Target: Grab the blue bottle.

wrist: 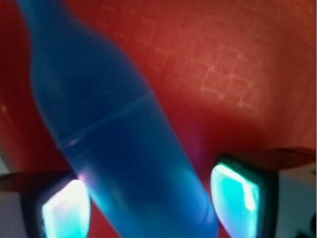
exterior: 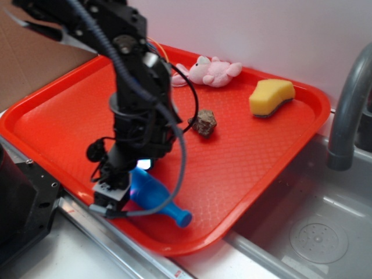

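The pincer [wrist: 148, 198] straddles the blue bottle [wrist: 114, 148] low in the frame, jaws wide, right pad apart; closing and lifting remain.

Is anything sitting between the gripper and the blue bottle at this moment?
Nothing visible does. The gripper is down over the blue bottle, its fingers on either side of the body. The rock, the pink plush and the sponge lie farther up the tray.
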`<action>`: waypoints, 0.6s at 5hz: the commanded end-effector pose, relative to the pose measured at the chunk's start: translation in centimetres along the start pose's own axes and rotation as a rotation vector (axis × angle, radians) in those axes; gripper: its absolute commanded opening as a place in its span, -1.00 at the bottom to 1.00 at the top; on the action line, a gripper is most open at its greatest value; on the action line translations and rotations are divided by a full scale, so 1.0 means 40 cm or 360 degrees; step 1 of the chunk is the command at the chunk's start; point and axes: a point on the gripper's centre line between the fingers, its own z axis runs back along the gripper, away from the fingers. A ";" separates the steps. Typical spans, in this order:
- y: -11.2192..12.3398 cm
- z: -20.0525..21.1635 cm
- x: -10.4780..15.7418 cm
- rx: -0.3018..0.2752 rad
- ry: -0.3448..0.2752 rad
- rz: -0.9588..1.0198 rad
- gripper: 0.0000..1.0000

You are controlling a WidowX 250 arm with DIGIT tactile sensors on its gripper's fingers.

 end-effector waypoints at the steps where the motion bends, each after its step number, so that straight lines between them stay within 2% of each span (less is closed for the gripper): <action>1: 0.074 0.011 -0.026 0.0030 -0.0191 0.0045 -1.00; 2: 0.072 -0.007 -0.033 -0.0002 -0.0206 0.0066 -1.00; 3: 0.073 0.021 -0.056 -0.0003 -0.0174 0.0158 -1.00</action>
